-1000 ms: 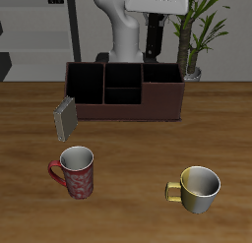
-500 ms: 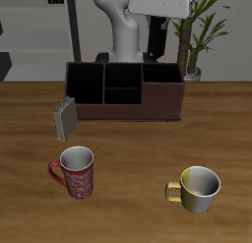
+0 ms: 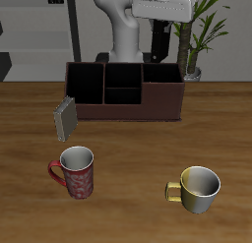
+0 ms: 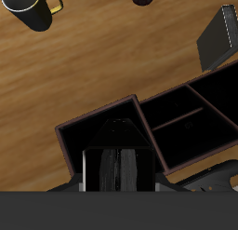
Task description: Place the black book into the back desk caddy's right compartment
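**Aloft over the caddy, black book pinched in the fingers**

Seen from the wrist, gripper [image 4: 118,181] spread wide around the thick, plain black rectangular book [image 4: 118,157], clamped from both flat sides, page edges showing as pale stripes. Held well clear of the brown wooden table [image 3: 128,212], above the wide, low maroon-brown back desk caddy [image 3: 128,111], not touching it. Directly beneath the book: the right compartment [image 3: 162,91], the undivided end section with a dark interior, nothing visible inside.

Taking twelve o'clock as the table's back in the exterior view: caddy at about twelve, robot base just behind it. Leaning tilted against the caddy's end wall at nine o'clock, a grey textured book [image 3: 64,117], lower edge on the wood. Toward seven o'clock, nearer the front edge, a red patterned mug [image 3: 75,172], upright. Toward five o'clock, a shiny yellow mug [image 3: 199,188], also upright, well apart from the red one. Beyond the caddy at one o'clock, a green potted plant [image 3: 200,26].
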Robot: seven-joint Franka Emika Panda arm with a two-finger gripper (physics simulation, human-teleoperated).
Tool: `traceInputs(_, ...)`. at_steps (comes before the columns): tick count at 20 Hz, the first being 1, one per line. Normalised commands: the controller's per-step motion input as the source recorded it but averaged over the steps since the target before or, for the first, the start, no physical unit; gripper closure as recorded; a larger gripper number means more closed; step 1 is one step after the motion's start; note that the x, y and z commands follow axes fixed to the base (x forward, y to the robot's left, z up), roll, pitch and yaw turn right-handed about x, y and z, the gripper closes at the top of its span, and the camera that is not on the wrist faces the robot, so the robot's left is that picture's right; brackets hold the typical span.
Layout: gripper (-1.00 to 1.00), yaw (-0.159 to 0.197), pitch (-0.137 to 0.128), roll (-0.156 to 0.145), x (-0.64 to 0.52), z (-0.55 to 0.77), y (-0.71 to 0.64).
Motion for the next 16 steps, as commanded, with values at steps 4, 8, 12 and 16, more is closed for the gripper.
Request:
traceInputs(4,1.00,0.001,0.033,0.023,0.09,-0.10,0.13)
traceInputs(8,1.00,-0.007,0.005,-0.007,0.03,-0.06,-0.05)
traceInputs(12,1.00,-0.015,0.008,-0.028,0.05,-0.09,-0.16)
traceInputs(16,1.00,-0.014,0.013,-0.005,0.05,-0.07,-0.08)
